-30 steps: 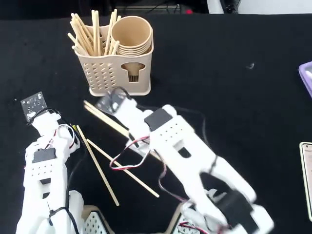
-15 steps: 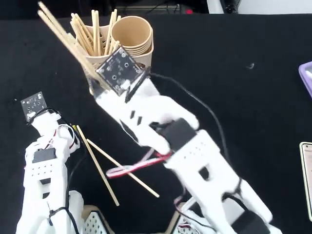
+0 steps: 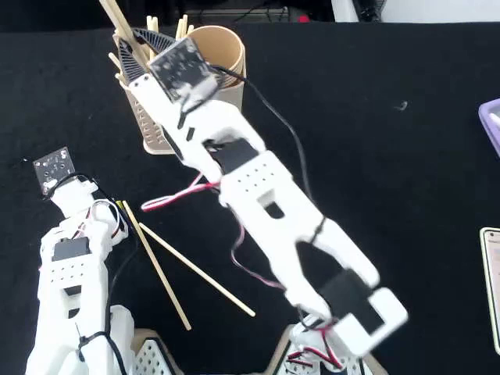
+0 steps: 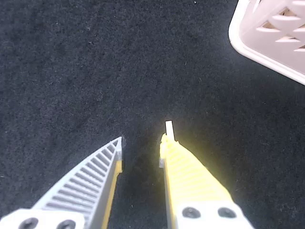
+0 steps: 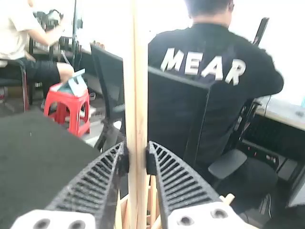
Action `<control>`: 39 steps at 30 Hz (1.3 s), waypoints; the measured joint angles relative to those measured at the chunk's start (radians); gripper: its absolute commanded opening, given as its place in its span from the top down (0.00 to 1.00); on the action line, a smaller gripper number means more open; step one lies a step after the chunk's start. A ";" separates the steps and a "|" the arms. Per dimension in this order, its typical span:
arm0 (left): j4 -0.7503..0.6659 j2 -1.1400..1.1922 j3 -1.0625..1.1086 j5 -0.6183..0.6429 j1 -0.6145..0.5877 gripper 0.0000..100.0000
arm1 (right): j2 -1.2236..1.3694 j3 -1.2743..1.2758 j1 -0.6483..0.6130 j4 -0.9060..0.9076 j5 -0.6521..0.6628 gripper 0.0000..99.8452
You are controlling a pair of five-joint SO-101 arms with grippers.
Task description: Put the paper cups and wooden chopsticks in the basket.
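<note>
My right gripper (image 3: 139, 48) is shut on a pair of wooden chopsticks (image 3: 117, 17) and holds them upright over the beige basket (image 3: 152, 125) at the back left. Seen from the right wrist, the pair (image 5: 135, 71) runs straight up between the closed fingers (image 5: 164, 167). Stacked paper cups (image 3: 223, 45) and several more chopsticks (image 3: 182, 27) stand in the basket. Two loose chopsticks (image 3: 156, 266) (image 3: 199, 269) lie in a V on the black table. My left gripper (image 4: 140, 143) is open just above the cloth, a chopstick end (image 4: 168, 129) at its yellow finger, the basket's corner (image 4: 271, 33) beyond.
The right arm (image 3: 266, 203) stretches diagonally across the middle of the table and covers much of the basket's front. A purple object (image 3: 492, 125) and a white one (image 3: 492, 273) sit at the right edge. Open black cloth (image 3: 391, 180) lies right of the arm.
The right arm took a pair of chopsticks off the table in front of the basket and swung them up and back over it. The left arm has stayed still.
</note>
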 measured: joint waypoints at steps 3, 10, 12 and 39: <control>0.000 0.000 0.000 0.000 0.000 0.86 | 0.066 -0.057 0.003 0.044 -0.014 0.95; -0.003 0.000 0.000 0.000 0.000 0.86 | 0.114 -0.124 0.054 0.170 -0.157 0.86; -0.011 0.000 0.000 0.000 0.000 0.86 | 0.114 -0.147 0.063 0.213 -0.172 0.86; -0.028 -0.002 0.018 0.025 -0.104 0.86 | -0.597 0.710 -0.160 0.815 -0.176 0.86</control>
